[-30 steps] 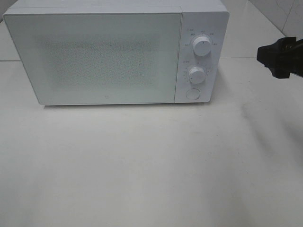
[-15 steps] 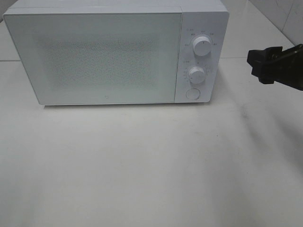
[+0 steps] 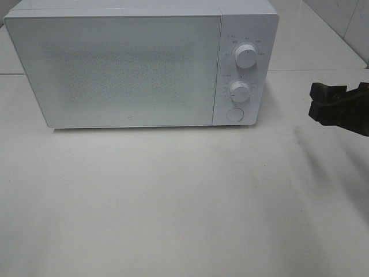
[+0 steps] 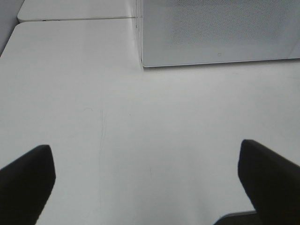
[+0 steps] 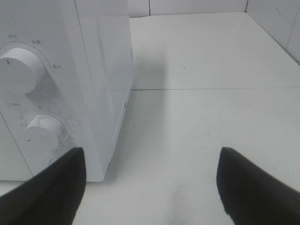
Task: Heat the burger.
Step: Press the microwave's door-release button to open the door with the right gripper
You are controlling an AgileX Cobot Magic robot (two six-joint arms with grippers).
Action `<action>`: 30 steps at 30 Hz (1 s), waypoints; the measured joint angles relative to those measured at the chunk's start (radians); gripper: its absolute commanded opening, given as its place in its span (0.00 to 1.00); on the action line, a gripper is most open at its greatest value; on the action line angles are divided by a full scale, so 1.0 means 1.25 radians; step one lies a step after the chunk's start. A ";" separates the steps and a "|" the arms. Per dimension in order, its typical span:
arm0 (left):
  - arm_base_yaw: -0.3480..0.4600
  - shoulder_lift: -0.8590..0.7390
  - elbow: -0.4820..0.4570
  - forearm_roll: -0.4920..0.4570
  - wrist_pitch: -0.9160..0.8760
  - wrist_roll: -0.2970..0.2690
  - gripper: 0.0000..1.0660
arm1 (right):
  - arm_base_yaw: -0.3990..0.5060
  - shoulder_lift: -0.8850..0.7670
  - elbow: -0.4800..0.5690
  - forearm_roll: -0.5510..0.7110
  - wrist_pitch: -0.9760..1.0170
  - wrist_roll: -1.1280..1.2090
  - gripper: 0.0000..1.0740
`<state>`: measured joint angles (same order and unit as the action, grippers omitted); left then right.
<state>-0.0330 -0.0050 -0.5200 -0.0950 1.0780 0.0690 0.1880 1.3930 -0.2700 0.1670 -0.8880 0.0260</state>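
Note:
The burger is out of view in every frame. A white microwave (image 3: pixel 115 69) stands at the back of the table with its door shut; I cannot see inside it. My right gripper (image 3: pixel 316 102) hovers open to the right of the microwave's control panel, with nothing between its fingers. In the right wrist view that gripper (image 5: pixel 152 187) is level with the lower knob (image 5: pixel 44 133) and beside the microwave's side wall. My left gripper (image 4: pixel 147 185) is open and empty over bare table, in front of the microwave's lower front corner (image 4: pixel 143 63). The high view does not show it.
The control panel carries an upper knob (image 3: pixel 246 57), a lower knob (image 3: pixel 239 90) and a round button (image 3: pixel 234 114). The white table (image 3: pixel 173 202) spreads out in front of the microwave. A tiled wall (image 3: pixel 346 17) rises at the back right.
My right gripper has come down toward the front of the table, first swinging left, then back right, and has turned a little. Its jaws stay open. The microwave has not moved.

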 measured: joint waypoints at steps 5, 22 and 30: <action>0.000 0.000 0.000 0.000 0.000 0.000 0.92 | 0.044 0.038 0.012 0.067 -0.046 -0.038 0.70; 0.000 0.000 0.000 0.000 0.000 0.000 0.92 | 0.340 0.204 -0.013 0.374 -0.199 -0.154 0.70; 0.000 0.000 0.000 0.000 0.000 0.000 0.92 | 0.437 0.259 -0.073 0.474 -0.206 -0.192 0.70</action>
<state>-0.0330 -0.0050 -0.5200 -0.0950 1.0780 0.0690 0.7340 1.7170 -0.3610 0.7590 -1.1450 -0.2140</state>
